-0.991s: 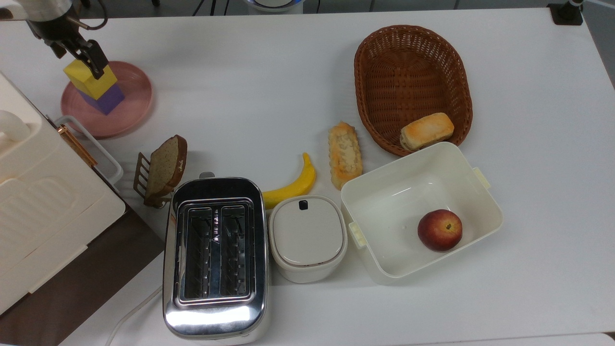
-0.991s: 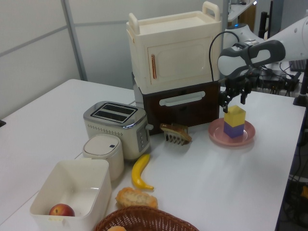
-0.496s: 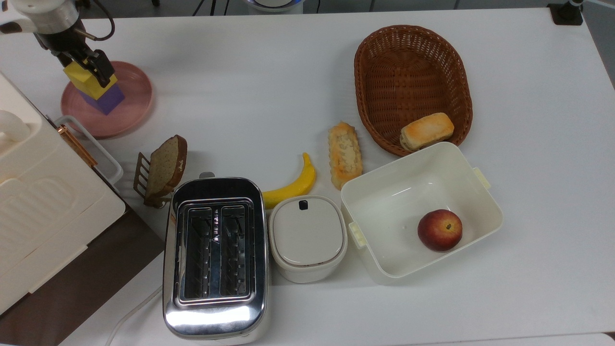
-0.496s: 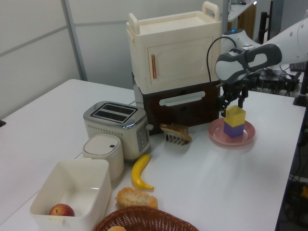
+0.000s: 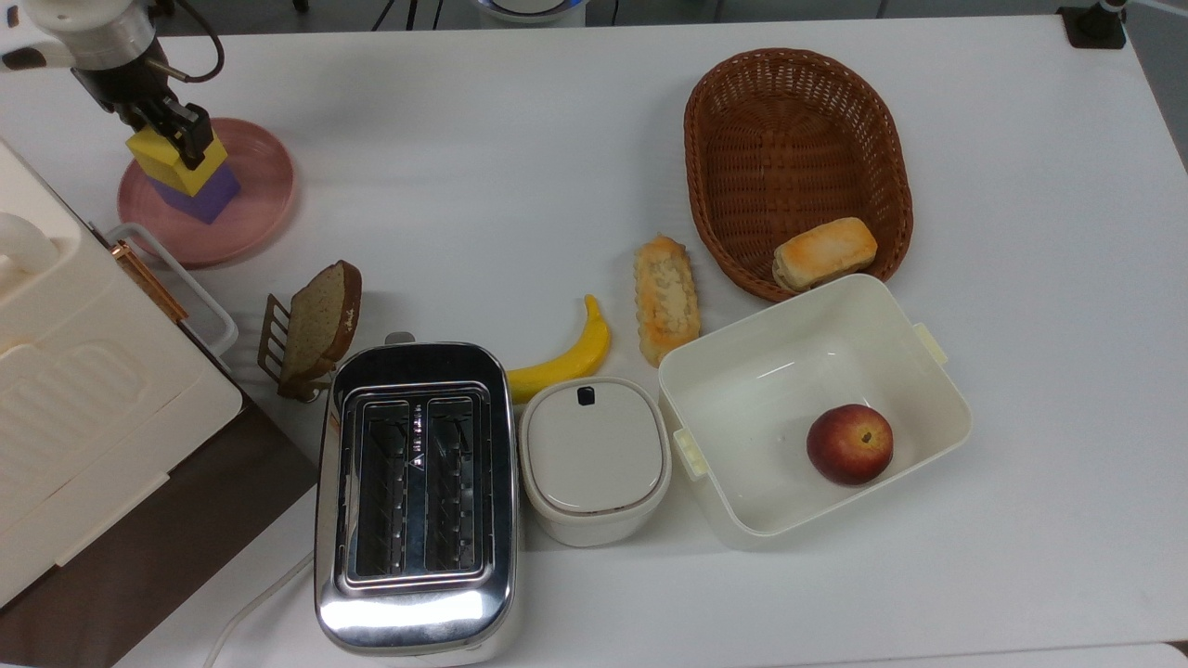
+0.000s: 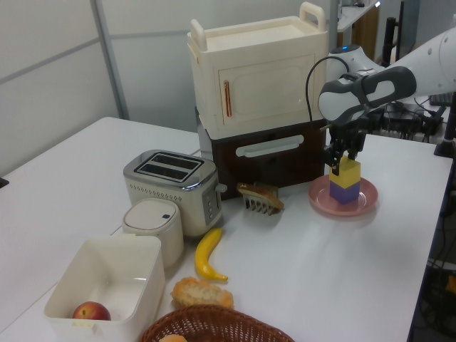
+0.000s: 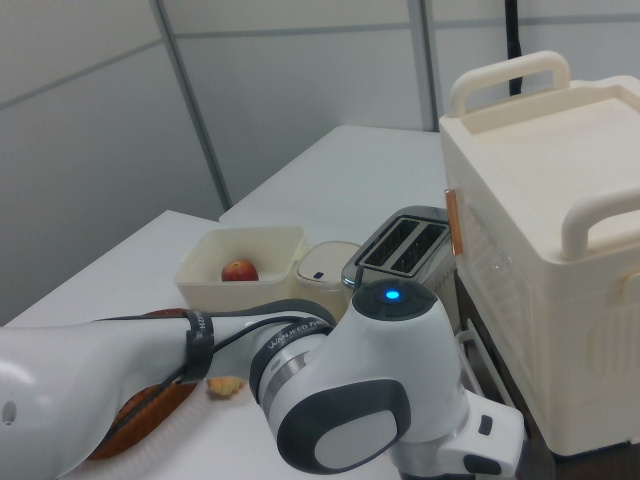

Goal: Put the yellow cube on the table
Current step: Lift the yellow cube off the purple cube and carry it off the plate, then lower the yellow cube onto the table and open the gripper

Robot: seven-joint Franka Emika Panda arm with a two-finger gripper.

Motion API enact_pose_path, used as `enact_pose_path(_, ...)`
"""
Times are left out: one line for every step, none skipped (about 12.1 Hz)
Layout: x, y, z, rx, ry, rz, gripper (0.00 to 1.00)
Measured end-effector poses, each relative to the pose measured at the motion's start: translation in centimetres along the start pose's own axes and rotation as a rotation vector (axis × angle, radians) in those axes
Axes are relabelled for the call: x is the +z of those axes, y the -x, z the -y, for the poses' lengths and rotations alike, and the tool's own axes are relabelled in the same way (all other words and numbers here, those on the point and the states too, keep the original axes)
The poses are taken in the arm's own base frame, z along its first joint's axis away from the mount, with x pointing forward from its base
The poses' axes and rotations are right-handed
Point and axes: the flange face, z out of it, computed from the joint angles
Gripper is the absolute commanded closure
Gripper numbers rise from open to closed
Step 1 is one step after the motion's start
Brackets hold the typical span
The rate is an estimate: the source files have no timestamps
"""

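The yellow cube (image 5: 174, 159) sits on the purple cube (image 5: 206, 193), on the pink plate (image 5: 251, 199) at the top view's far left. My claw (image 5: 167, 125) has closed in on it, its fingers against the sides. I judge it light and soft, so I take its flat sides. The left view shows the stack's height; the top view shows free worktop (image 5: 483, 158) to the right.

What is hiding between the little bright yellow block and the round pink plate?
A purple cube. In the top view and the left view, the bright yellow block sits stacked on it, and the purple cube rests on the round pink plate.
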Motion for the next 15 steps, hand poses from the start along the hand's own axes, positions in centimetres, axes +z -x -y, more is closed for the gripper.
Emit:
enact_pose_path(-0.1,0.0,0.0,0.000,0.000,-0.002,0.83)
enact_pose_path(-0.4,-0.1,0.0,0.000,0.001,-0.009,0.83)
enact_pose_path(-1.4,-0.1,0.6,-0.010,0.002,-0.025,0.83)
enact_pose_path(-2.7,-0.1,2.4,-0.039,0.002,-0.044,0.83)
enact_pose_path(-4.3,0.2,5.2,-0.082,0.002,-0.054,0.83)
enact_pose_path(-5.5,0.6,8.6,-0.121,0.000,-0.059,0.83)
enact_pose_path(-6.4,1.1,12.3,-0.153,-0.004,-0.066,0.82)
enact_pose_path(-6.6,1.4,14.6,-0.173,-0.006,-0.069,0.82)
enact_pose_path(-6.8,2.1,18.1,-0.208,-0.009,-0.071,0.82)
enact_pose_path(-6.8,2.7,20.6,-0.234,-0.012,-0.072,0.82)
enact_pose_path(-6.8,2.9,21.5,-0.246,-0.012,-0.071,0.82)
enact_pose_path(-6.5,3.0,22.2,-0.257,-0.012,-0.066,0.50)
enact_pose_path(-6.1,3.0,22.3,-0.259,-0.011,-0.060,0.22)
enact_pose_path(-5.9,2.9,22.3,-0.257,-0.010,-0.056,0.00)
enact_pose_path(-5.7,2.8,22.1,-0.253,-0.009,-0.053,0.00)
